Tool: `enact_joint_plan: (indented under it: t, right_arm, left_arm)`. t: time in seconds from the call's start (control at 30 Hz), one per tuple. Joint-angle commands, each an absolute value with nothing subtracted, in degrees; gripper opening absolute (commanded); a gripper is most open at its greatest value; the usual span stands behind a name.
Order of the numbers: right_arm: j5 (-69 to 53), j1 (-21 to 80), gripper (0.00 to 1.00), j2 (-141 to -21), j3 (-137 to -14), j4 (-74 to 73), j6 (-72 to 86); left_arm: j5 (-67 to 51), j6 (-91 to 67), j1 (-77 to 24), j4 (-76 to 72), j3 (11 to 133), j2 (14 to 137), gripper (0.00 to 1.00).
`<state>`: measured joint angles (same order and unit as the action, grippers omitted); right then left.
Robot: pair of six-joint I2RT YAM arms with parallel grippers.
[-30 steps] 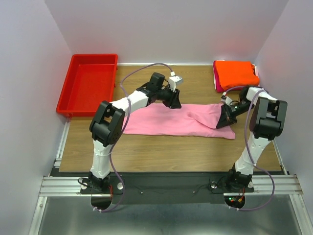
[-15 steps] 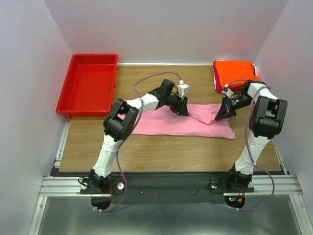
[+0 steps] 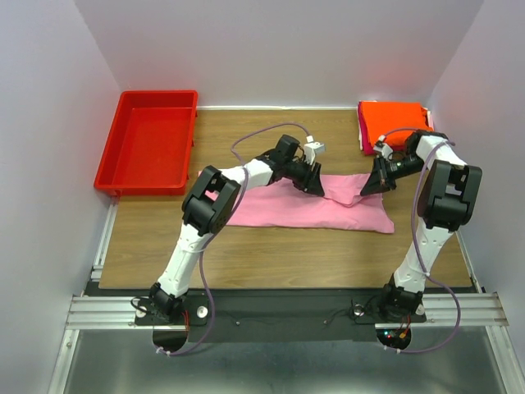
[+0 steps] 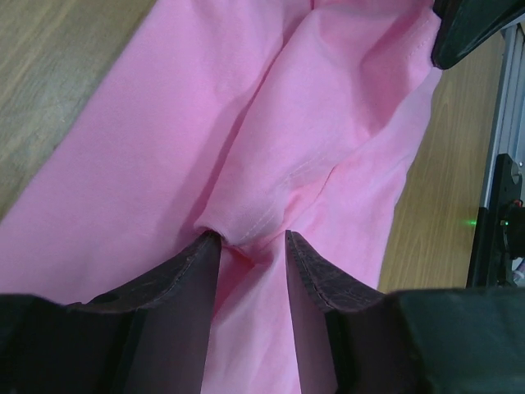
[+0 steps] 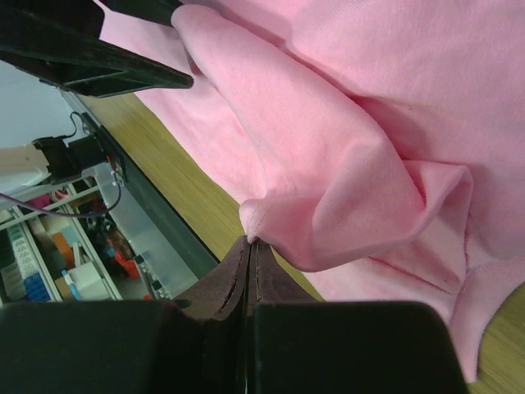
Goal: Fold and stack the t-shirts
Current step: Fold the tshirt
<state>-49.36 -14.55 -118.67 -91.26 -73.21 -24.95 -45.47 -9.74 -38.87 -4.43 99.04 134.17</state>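
Pink t-shirt (image 3: pixel 303 207): soft, limp; we pinch its hems. Right gripper (image 5: pixel 248 243) clenched on cloth; left gripper (image 4: pixel 246 246) parted around a fold.

left gripper (image 3: pixel 316 182) slid along the light pink t-shirt (image 3: pixel 279 207) toward the right gripper (image 3: pixel 368 188), right gripper pulled back toward the far edge and lifted its pinched fold, its jaws now squeezed fully together
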Motion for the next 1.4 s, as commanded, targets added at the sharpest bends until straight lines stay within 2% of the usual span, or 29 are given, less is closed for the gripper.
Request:
enact_joint_plan:
  t: [0.0,0.13,0.2,0.23,0.3,0.33,0.37,0.7,1.03,1.37]
  right_arm:
    - [-51.42,-14.24,0.01,-118.92,-93.78,-74.09,-24.17]
    - [-51.33,-14.24,0.0,-119.18,-94.39,-74.35,-24.26]
    - [-51.33,-14.24,0.01,-119.18,-94.57,-74.36,-24.35]
    - [-51.68,-14.24,0.01,-119.18,-94.57,-74.36,-24.35]
    - [-51.77,-14.24,0.0,-119.27,-94.75,-74.44,-24.43]
    - [-51.77,-14.24,0.01,-119.27,-94.92,-74.53,-24.43]
    - [-52.03,-14.24,0.01,-119.35,-95.01,-74.44,-24.35]
    - [-54.23,-14.24,0.01,-117.86,-94.75,-76.64,-27.33]
    - [-50.1,-14.24,0.01,-113.47,-84.03,-77.96,-32.42]
    - [-48.08,-14.24,0.01,-112.76,-79.19,-77.26,-33.66]
  left_arm:
    - [-47.46,-11.51,-39.73,-6.77,102.04,133.86,0.46]
    - [-46.76,-11.51,-39.64,-7.21,101.95,133.6,0.35]
    - [-46.49,-11.43,-39.55,-7.56,101.87,132.81,0.24]
    - [-46.41,-11.51,-39.46,-7.73,101.95,132.45,0.16]
    - [-46.32,-11.95,-39.29,-8.0,102.04,132.01,0.06]
    - [-46.49,-11.95,-39.29,-8.0,102.22,132.01,0.06]
    - [-46.41,-12.3,-39.2,-8.26,102.48,131.75,0.0]
    - [-50.01,-17.4,-37.36,-6.16,104.23,129.38,0.0]
    - [-50.1,-7.66,-35.51,16.06,106.35,130.69,0.0]
    - [-51.59,-4.48,-34.37,21.18,108.98,130.34,0.0]
